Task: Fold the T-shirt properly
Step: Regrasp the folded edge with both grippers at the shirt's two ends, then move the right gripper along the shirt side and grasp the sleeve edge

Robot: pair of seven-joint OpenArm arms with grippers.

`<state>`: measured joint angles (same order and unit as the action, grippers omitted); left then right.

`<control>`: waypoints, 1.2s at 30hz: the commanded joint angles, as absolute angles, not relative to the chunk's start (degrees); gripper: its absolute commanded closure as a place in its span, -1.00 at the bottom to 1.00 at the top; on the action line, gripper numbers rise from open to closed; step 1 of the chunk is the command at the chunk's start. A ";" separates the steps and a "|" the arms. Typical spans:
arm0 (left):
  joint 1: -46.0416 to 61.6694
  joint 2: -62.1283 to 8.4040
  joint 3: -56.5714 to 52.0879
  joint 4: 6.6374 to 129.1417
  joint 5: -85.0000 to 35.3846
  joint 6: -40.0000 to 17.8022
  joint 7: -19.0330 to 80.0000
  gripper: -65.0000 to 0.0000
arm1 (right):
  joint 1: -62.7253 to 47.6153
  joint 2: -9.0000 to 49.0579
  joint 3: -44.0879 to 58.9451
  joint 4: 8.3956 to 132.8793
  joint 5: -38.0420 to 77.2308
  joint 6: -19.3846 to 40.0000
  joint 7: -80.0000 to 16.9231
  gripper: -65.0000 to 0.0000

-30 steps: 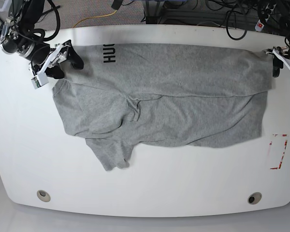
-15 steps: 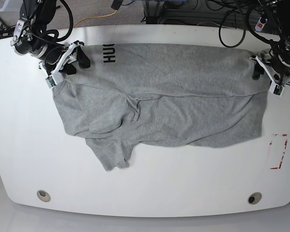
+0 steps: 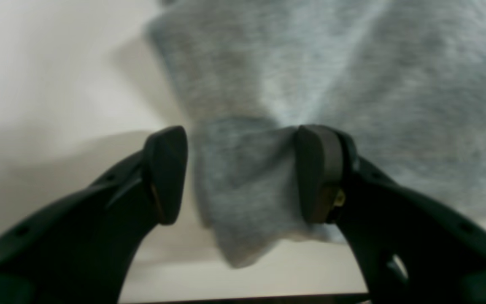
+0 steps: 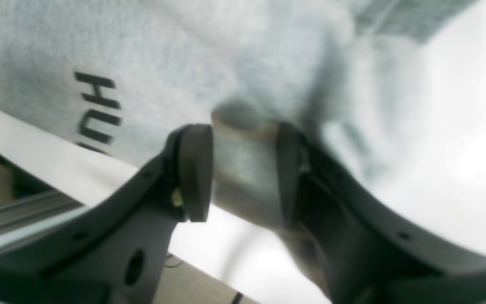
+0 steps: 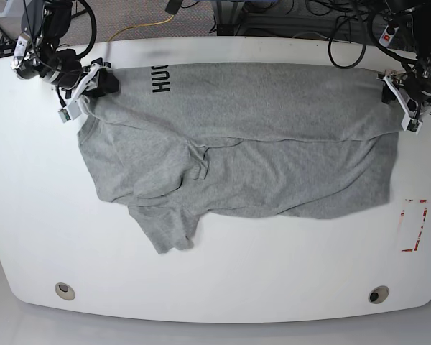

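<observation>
Both grippers moved onto the T-shirt (image 5: 237, 144) top corners, flat on the table (image 5: 223, 280). Right gripper (image 4: 238, 173) narrowed around cloth, not clamped; left gripper (image 3: 243, 177) parted, straddling hem. Lift probably next.

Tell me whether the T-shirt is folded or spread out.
Partly folded: the T-shirt has its far strip doubled over, while one sleeve sticks out toward the table's near edge.

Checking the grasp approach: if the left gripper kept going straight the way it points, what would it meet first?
The T-shirt: a grey corner already sits between the left gripper and its open jaws; more shirt lies beyond.
</observation>
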<state>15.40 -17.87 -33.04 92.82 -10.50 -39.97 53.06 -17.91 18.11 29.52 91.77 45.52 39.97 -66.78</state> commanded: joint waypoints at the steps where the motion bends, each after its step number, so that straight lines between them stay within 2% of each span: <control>1: 15.16 -19.56 -33.36 93.58 -10.77 -40.00 52.35 -0.13 | -18.07 22.37 29.85 90.95 45.67 40.00 -64.75 0.27; 5: 15.69 -19.65 -33.36 93.58 -10.68 -40.00 52.35 -0.13 | -19.65 25.71 31.69 90.33 45.93 40.00 -64.57 0.28; 11: 16.04 -19.65 -33.27 93.67 -10.68 -40.00 52.35 -0.13 | -20.00 27.30 38.37 91.82 46.11 40.00 -67.82 0.26; 15: 16.13 -19.47 -33.27 95.16 -10.86 -40.00 52.35 -0.13 | -18.77 27.12 39.08 94.90 46.11 40.00 -68.09 0.26; 18: 17.63 -19.30 -33.19 97.54 -10.86 -40.00 52.53 -0.13 | -13.67 26.95 37.14 93.93 45.58 40.00 -68.44 0.20; 21: 18.15 -19.30 -33.19 98.24 -10.77 -40.00 52.53 -0.13 | -6.64 26.95 32.84 89.54 45.58 40.00 -68.44 -0.15; 23: 18.24 -19.30 -33.19 98.15 -10.77 -40.00 52.62 -0.13 | -2.59 26.95 30.55 85.85 45.58 40.00 -68.09 -0.30; 27: 20.18 -19.21 -33.27 98.59 -10.95 -40.00 52.62 -0.13 | 8.40 27.03 25.27 76.26 43.56 40.00 -66.77 -0.30; 33: 21.41 -19.12 -33.63 101.58 -11.03 -40.00 52.62 -0.13 | 21.76 26.95 17.71 64.13 35.03 40.00 -59.65 -0.32; 36: 21.41 -19.12 -33.63 102.37 -11.03 -40.00 52.62 -0.13 | 26.42 26.86 17.19 57.80 31.87 40.00 -55.78 -0.31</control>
